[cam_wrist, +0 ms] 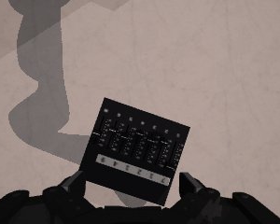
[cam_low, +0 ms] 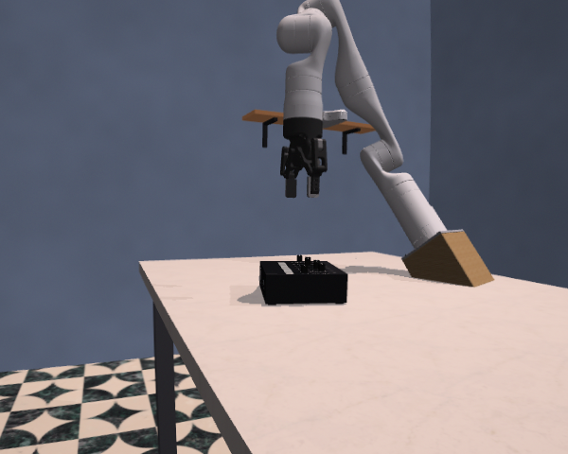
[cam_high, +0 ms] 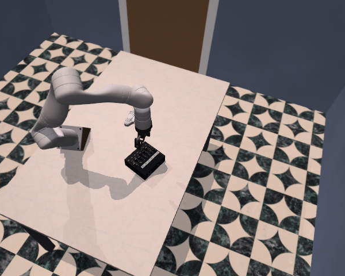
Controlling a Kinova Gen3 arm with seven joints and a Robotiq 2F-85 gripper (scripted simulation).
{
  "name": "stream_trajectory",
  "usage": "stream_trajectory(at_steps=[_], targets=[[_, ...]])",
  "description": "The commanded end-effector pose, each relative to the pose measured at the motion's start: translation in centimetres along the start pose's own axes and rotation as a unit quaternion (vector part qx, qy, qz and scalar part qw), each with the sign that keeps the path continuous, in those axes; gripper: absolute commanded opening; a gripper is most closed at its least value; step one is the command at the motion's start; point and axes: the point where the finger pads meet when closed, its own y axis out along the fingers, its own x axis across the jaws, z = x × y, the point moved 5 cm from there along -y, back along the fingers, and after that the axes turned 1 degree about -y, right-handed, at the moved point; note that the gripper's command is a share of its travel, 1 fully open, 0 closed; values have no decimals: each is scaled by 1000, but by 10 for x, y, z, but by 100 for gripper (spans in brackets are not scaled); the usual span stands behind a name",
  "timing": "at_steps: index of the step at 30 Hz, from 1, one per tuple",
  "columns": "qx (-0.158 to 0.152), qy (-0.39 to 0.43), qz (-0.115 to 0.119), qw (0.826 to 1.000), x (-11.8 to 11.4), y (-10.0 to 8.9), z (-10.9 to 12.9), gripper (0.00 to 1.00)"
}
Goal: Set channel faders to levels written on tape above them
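The black lighting desk [cam_high: 144, 159] stands flat on the table, near its right edge. It also shows in the exterior view [cam_low: 303, 282] and in the wrist view [cam_wrist: 135, 150]. A white tape strip [cam_wrist: 133, 170] with written digits runs along one side of its top, beside a row of several faders [cam_wrist: 137, 140]. The digits and the cap positions are too small to read. My gripper [cam_low: 301, 186] is open and empty. It points down and hangs well above the desk; it also shows in the top view [cam_high: 138, 144].
The arm's base sits on a wooden wedge block [cam_low: 448, 258] at the table's far side. A wall shelf [cam_low: 308, 122] is behind the arm. The table edge [cam_high: 208, 130] runs close to the desk's right.
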Motion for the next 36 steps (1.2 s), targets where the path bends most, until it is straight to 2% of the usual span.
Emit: stream_trajectory(at_steps=[1,20,28,36], targets=[[-1,0,-1,1000,0,-1,0,100],[0,-16,0,1000,1,0,-1,100],[0,-44,2,999,2,2,-1,100],[1,-107,5,994,4,6,-3,100]])
